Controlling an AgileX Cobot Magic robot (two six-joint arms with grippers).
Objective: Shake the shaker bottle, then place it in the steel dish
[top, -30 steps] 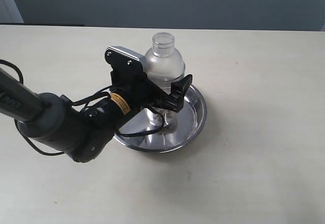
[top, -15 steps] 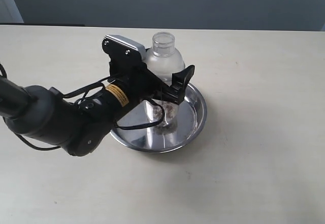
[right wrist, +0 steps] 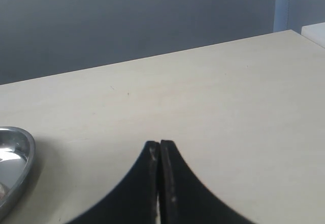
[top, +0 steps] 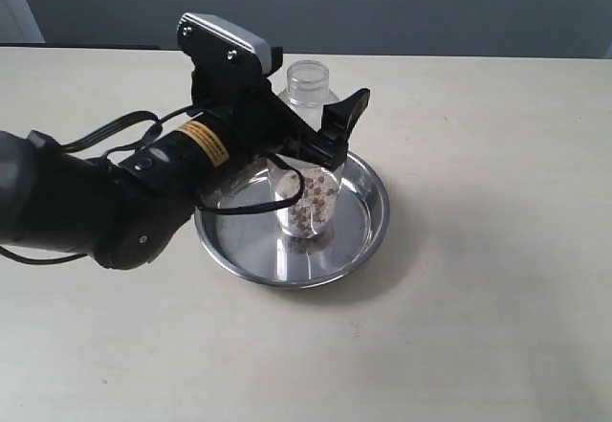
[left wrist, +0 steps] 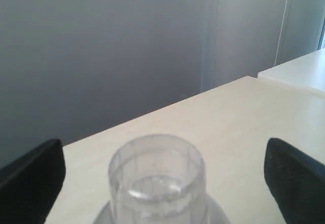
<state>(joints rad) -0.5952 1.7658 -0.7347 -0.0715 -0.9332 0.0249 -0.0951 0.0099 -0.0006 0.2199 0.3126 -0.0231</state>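
Grey-blue wall (top: 382, 1) at the back, flat and matte, no detail on it. Below it the table (top: 497, 326): pale cream, smooth, dull finish, a few faint specks. The left arm (top: 86, 211) is the biggest thing on the scene from my seat, a rounded dark-grey shell with a slight sheen, a yellow label (top: 203, 142) near the wrist, thin black cable (top: 277, 197) looping loose below it, and a silver camera housing (top: 225, 44) on top. The steel dish (top: 375, 221) sits on the table in the middle: round, shallow, low sloped rim, mirror-bright floor throwing reflections. The shaker bottle (top: 304, 226) stands upright inside the dish on its flat floor, clear plastic wall, frosted domed shoulder partly hidden by the wrist. The left gripper (left wrist: 162, 181) is at shoulder-to-cap height with its black fingers (left wrist: 292, 181) spread wide, one on each side of the cap and apart from it in the wrist view; it holds nothing. The right gripper (right wrist: 160, 183) is closed, matte black tips pressed together with nothing between, well above bare table with the dish rim near at the edge of its own view; I cannot see it in the exterior view. The cap (top: 308, 79) is a small clear cylinder, ribbed and cloudy. Brown granules (top: 314, 202) show through the bottle wall.
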